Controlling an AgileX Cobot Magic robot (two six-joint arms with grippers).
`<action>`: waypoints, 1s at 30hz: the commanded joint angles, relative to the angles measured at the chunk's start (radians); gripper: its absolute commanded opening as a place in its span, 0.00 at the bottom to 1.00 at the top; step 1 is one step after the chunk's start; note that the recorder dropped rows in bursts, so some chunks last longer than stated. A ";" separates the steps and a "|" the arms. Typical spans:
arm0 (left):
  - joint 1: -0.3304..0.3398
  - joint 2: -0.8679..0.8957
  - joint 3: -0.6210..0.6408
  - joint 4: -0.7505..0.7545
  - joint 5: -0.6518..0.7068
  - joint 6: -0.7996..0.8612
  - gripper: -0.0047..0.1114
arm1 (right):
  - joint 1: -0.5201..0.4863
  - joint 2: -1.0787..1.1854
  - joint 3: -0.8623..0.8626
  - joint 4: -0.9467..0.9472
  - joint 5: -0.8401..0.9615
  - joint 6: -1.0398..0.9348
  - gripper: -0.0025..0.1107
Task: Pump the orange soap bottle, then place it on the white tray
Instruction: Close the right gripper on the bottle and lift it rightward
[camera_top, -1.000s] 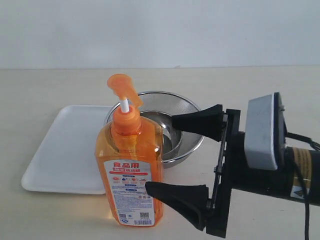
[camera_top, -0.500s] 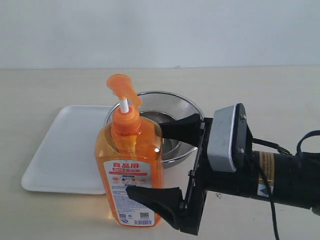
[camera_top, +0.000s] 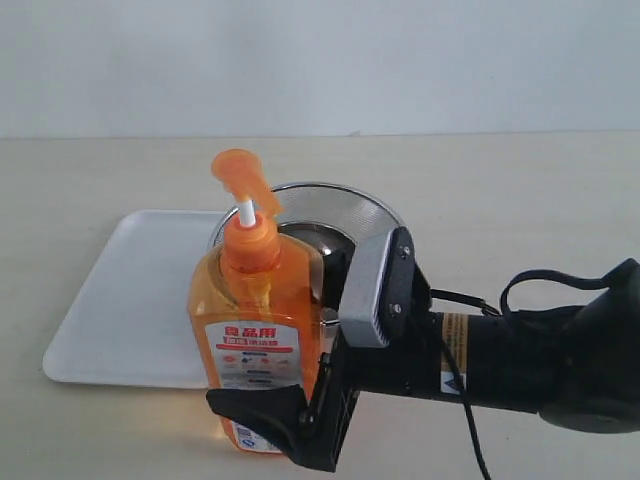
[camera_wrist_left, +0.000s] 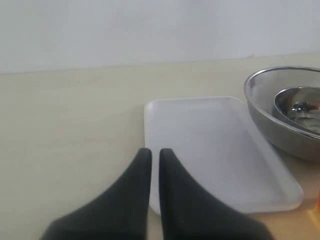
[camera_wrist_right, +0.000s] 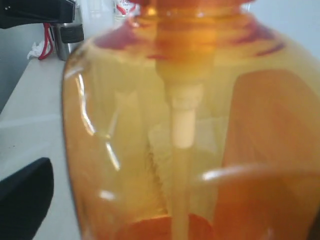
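The orange soap bottle (camera_top: 258, 330) is standing upright, its white-and-red label facing the exterior camera. Its orange pump head is sitting raised, leaving the white stem showing above the collar. In the right wrist view the bottle (camera_wrist_right: 185, 125) is filling the frame, its translucent wall showing the pale dip tube inside. The white tray (camera_top: 130, 300) is lying flat, rim up, just behind and beside the bottle. The bottle is standing off the tray (camera_wrist_left: 210, 145), near one corner.
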 joint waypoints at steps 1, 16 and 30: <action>0.003 -0.003 0.004 0.004 -0.007 0.004 0.08 | 0.019 0.017 -0.036 0.017 -0.011 0.001 0.94; 0.003 -0.003 0.004 0.004 -0.007 0.004 0.08 | 0.019 0.069 -0.052 0.012 -0.011 0.132 0.04; 0.003 -0.003 0.004 0.004 -0.007 0.004 0.08 | 0.019 -0.152 -0.052 -0.052 -0.011 0.179 0.02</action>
